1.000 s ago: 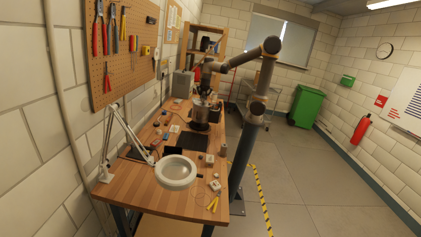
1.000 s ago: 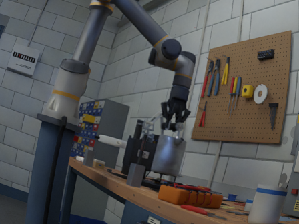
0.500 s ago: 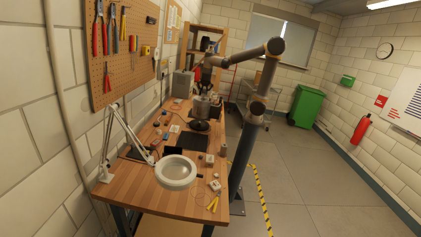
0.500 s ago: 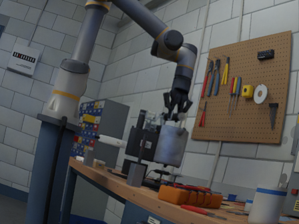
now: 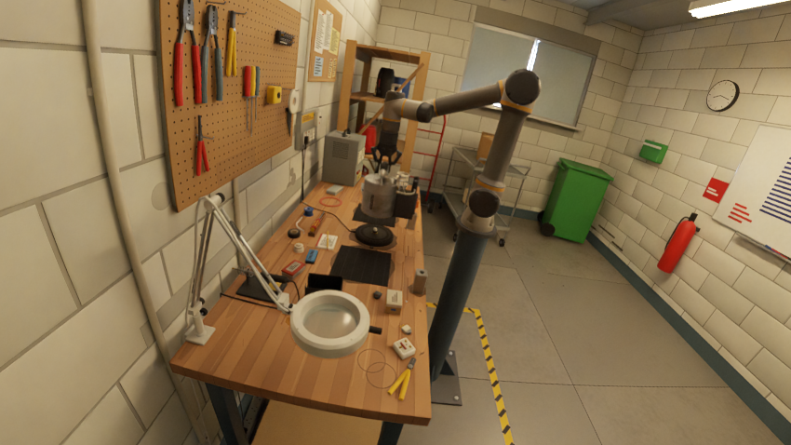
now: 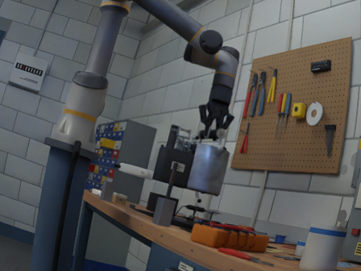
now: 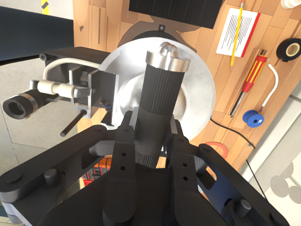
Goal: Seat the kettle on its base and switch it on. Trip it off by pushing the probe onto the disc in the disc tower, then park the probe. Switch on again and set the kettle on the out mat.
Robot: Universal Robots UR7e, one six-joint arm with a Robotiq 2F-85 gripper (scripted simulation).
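Note:
The steel kettle (image 5: 379,195) hangs in the air above the bench, clear of its round black base (image 5: 374,234). My gripper (image 7: 150,126) is closed on the kettle's ribbed black handle (image 7: 159,90), which runs across the top of the lid. The base sits just nearer along the bench than the kettle. A dark ribbed mat (image 5: 362,264) lies nearer still, beside the base. The black switch housing (image 6: 174,165) sticks out from the kettle's side. A white-handled probe (image 6: 135,171) lies level beyond it. The disc tower is not clear to me.
A small grey block (image 6: 164,211) stands at the bench's front edge below the kettle. A grey box (image 5: 343,158) sits at the far end. An orange meter (image 6: 229,237), a screwdriver (image 7: 249,79), tape (image 7: 291,49) and a blue spool (image 7: 253,119) lie about. A magnifier lamp (image 5: 330,321) fills the near end.

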